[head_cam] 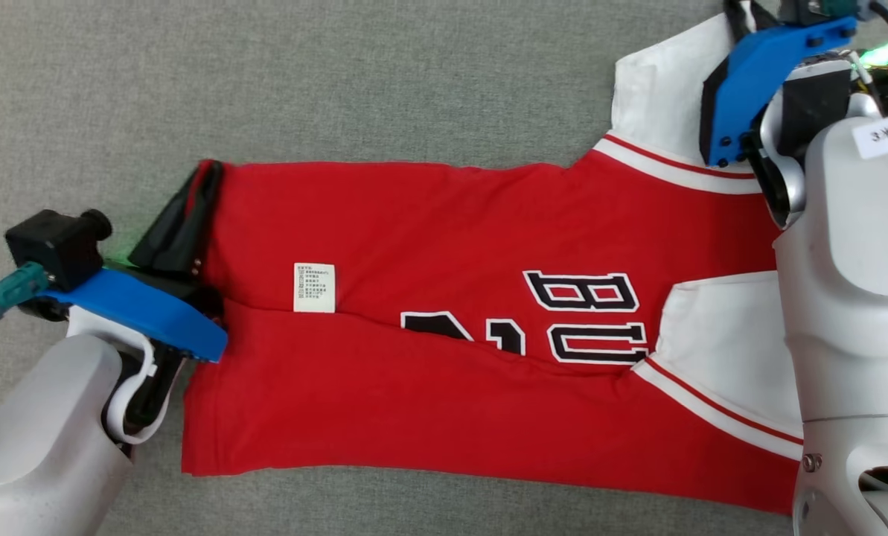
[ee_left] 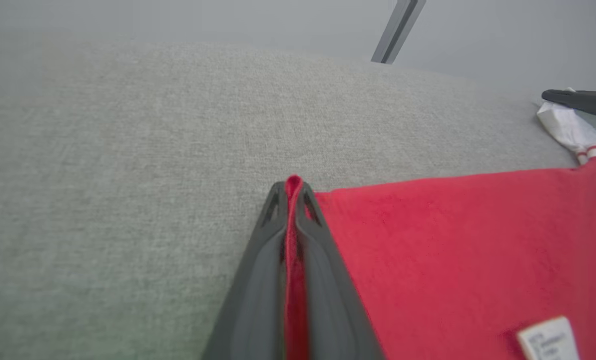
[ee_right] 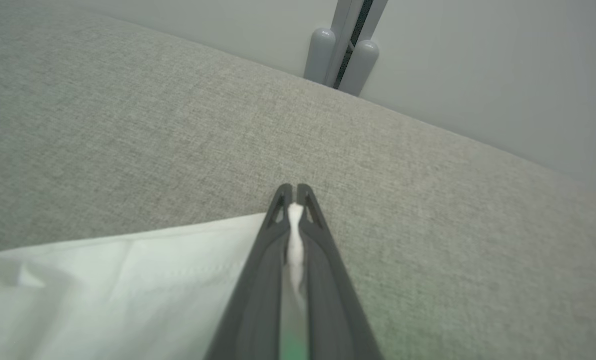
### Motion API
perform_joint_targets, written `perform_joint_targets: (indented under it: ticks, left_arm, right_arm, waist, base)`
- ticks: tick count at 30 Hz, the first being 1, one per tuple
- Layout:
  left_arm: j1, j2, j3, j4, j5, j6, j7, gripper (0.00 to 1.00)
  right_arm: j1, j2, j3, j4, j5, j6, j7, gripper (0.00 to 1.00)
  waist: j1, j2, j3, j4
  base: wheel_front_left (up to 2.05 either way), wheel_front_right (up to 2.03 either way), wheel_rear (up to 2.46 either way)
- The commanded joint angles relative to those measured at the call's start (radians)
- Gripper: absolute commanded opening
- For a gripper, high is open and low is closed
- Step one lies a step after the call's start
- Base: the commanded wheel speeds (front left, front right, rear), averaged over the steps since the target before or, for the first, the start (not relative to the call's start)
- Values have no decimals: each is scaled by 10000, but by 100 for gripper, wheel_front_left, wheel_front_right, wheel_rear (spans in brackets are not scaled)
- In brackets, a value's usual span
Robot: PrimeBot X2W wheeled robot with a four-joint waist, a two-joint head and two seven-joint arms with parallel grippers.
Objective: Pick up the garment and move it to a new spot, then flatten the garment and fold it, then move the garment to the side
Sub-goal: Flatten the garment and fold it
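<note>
Two thin pinches only: left end effector (ee_left: 292, 189) clamped on red hem corner (ee_left: 293, 179) of garment (head_cam: 451, 223), right end effector (ee_right: 292, 195) clamped on white sleeve (head_cam: 656, 82) tip. Lying flat, part-folded, on grey tabletop (head_cam: 265, 74). Risk: slipping out under uneven pull, or dragging near fold (head_cam: 384, 321) open

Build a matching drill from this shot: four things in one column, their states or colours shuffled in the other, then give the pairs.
1 left tool
2 right tool
3 care label
4 letters

A black, edged white
B shut on white sleeve
C white, lying on the garment
D shut on red hem

Pairs: 1-D, 2-B, 3-C, 4-A
</note>
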Motion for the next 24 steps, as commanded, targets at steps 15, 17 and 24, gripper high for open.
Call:
perform_joint_targets:
  ticks: [15, 17, 24]
  left_arm:
    - [1402, -388, 2696, -277, 1486, 24, 12, 0]
    - [1712, -425, 2912, -162, 1638, 24, 12, 0]
    - [3074, -625, 3638, 249, 2210, 24, 13, 0]
  right_arm:
    - [952, -61, -256, 468, 1962, -3, -3764, 0]
    - [1302, -61, 20, 792, 2719, -3, -4318, 0]
    - [3223, -62, 1867, 1139, 4721, -2, -5314, 0]
  waist:
    - [-3, -2, -1359, -1062]
    - [-3, -2, -1660, -1280]
    - [-3, -2, -2666, -2147]
  base:
    - [0, 0, 0]
    - [0, 0, 0]
    - [0, 0, 0]
